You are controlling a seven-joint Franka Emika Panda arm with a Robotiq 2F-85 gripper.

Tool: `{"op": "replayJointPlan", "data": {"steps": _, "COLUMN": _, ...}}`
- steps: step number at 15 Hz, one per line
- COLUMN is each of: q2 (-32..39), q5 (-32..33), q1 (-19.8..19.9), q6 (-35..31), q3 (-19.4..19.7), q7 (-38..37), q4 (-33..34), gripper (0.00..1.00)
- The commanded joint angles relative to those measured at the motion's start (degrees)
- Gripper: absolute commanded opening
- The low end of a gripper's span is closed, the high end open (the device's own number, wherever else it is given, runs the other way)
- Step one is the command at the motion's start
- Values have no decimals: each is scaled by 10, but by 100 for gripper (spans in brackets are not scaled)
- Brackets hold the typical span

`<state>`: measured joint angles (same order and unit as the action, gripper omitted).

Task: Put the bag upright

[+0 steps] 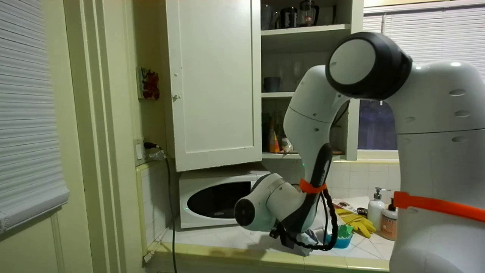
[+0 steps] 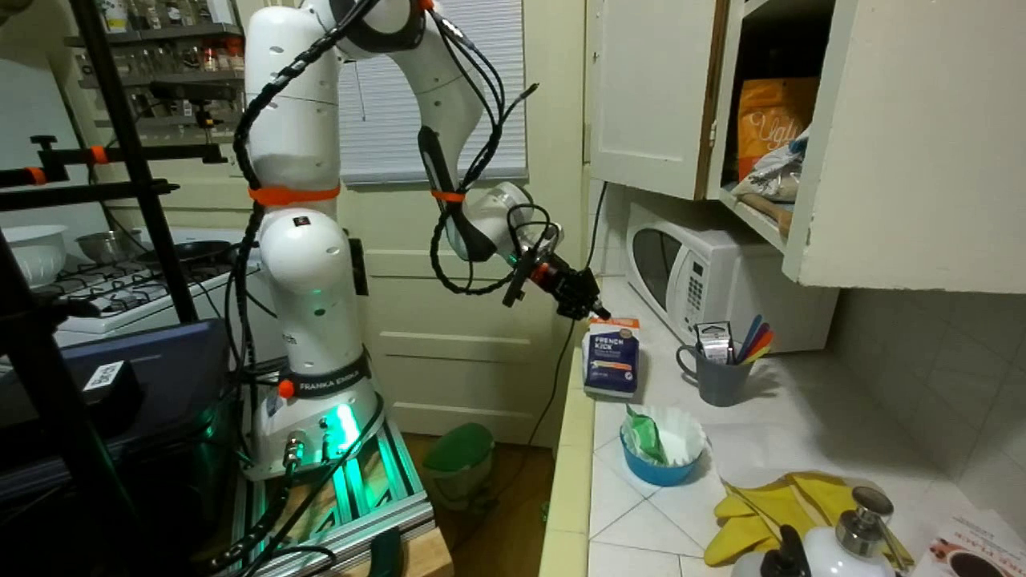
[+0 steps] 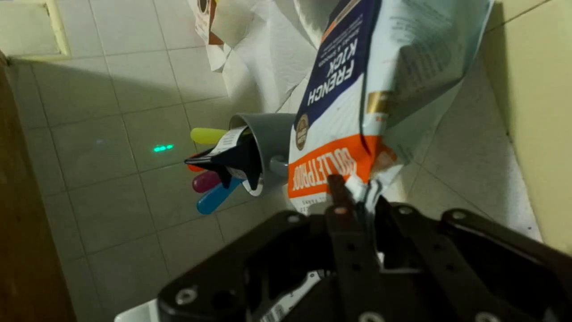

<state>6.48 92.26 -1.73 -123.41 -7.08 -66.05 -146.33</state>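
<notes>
The bag [image 2: 611, 362] is a dark blue and white pouch with an orange band and "FRENCH KICK" print. It is tipped far to one side over the counter near the front edge in an exterior view. Its pale side [image 1: 310, 237] shows partly behind the gripper in an exterior view. In the wrist view the bag [image 3: 333, 105] reaches away from the jaws, its folded top edge between the fingers. My gripper [image 3: 361, 192] is shut on that top edge. The gripper also shows at the bag's top in both exterior views [image 2: 599, 311] [image 1: 288, 242]. Whether the base touches the counter is not clear.
A grey mug [image 2: 724, 382] with colourful handles stands beside the bag. A blue bowl [image 2: 657, 474] with a white liner is close by. The microwave [image 2: 773, 280] is behind. Yellow gloves [image 2: 745, 525] and pump bottles [image 1: 376, 206] lie farther along. An open cabinet door [image 1: 218, 83] hangs above.
</notes>
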Motion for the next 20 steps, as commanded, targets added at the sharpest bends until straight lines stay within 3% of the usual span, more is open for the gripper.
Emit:
{"op": "replayJointPlan", "data": {"steps": 1, "q2": -109, "q5": -70, "q1": 11, "q6": -84, "q3": 22, "q7": 4, "q4": -52, "gripper": 2}}
{"op": "replayJointPlan", "data": {"steps": 7, "q2": -200, "q5": -177, "q1": 26, "q6": -248, "q3": 91, "q7": 47, "q4": -74, "gripper": 2}}
{"op": "replayJointPlan", "data": {"steps": 9, "q2": -232, "q5": -183, "q1": 35, "q6": -322, "q3": 115, "q7": 72, "q4": -87, "gripper": 2}}
{"op": "replayJointPlan", "data": {"steps": 10, "q2": -183, "q5": -165, "q1": 26, "q6": -274, "q3": 100, "q7": 44, "q4": -57, "gripper": 2}}
{"op": "replayJointPlan", "data": {"steps": 11, "q2": -191, "q5": -165, "q1": 29, "q6": -284, "q3": 105, "q7": 49, "q4": -59, "gripper": 10}}
{"op": "replayJointPlan", "data": {"steps": 13, "q2": -188, "q5": -165, "q1": 29, "q6": -283, "q3": 104, "q7": 49, "q4": -59, "gripper": 10}}
{"op": "replayJointPlan", "data": {"steps": 14, "q2": -185, "q5": -165, "q1": 29, "q6": -283, "q3": 102, "q7": 49, "q4": -59, "gripper": 2}}
{"op": "replayJointPlan", "data": {"steps": 20, "q2": -173, "q5": -175, "q1": 20, "q6": -309, "q3": 88, "q7": -118, "q4": 3, "gripper": 2}}
